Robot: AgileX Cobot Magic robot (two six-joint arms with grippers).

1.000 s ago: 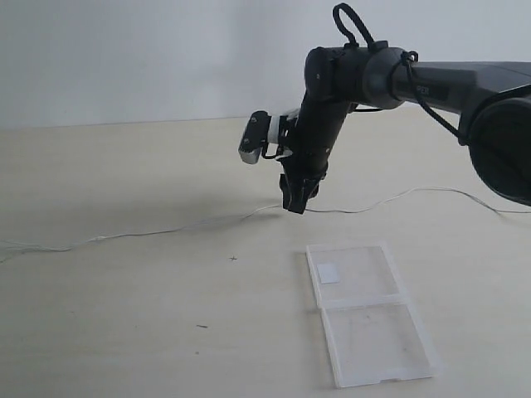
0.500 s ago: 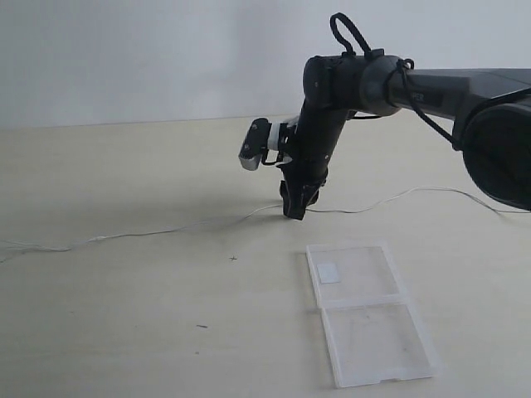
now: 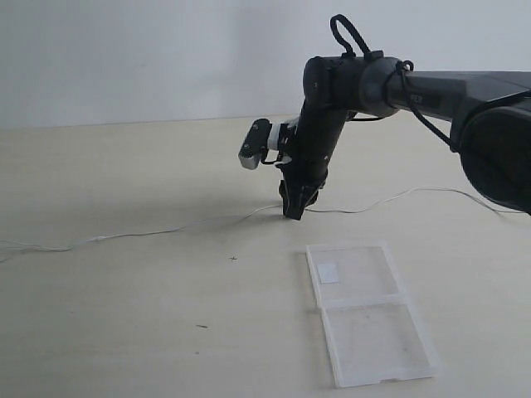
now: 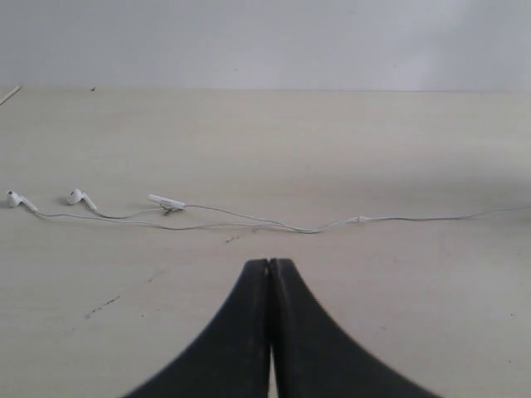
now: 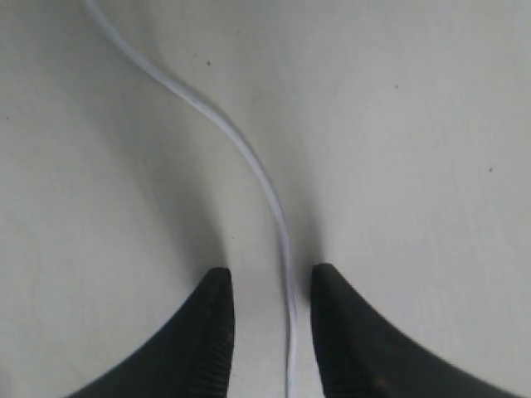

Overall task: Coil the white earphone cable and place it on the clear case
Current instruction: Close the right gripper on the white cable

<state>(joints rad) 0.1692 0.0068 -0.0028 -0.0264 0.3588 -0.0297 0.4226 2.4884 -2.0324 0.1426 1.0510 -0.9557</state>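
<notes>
The white earphone cable (image 3: 166, 230) stretches thin across the table from the left edge to the far right. My right gripper (image 3: 293, 213) points straight down onto its middle. In the right wrist view that gripper (image 5: 271, 279) is open, and the cable (image 5: 249, 162) runs between its two fingers without being pinched. The clear case (image 3: 365, 308) lies open and flat in front of the right gripper, with a white sticker (image 3: 329, 273) in its far half. The left wrist view shows my left gripper (image 4: 270, 264) shut and empty, well short of the two earbuds (image 4: 76, 197) and the inline remote (image 4: 167, 201).
The pale table (image 3: 124, 315) carries nothing else but a few small dark specks (image 3: 233, 259). A plain wall (image 3: 149, 58) stands behind it. The right arm (image 3: 431, 87) reaches in from the right edge.
The right gripper has come down and slightly left until its tips reach the cable on the table. Cable and case lie as before.
</notes>
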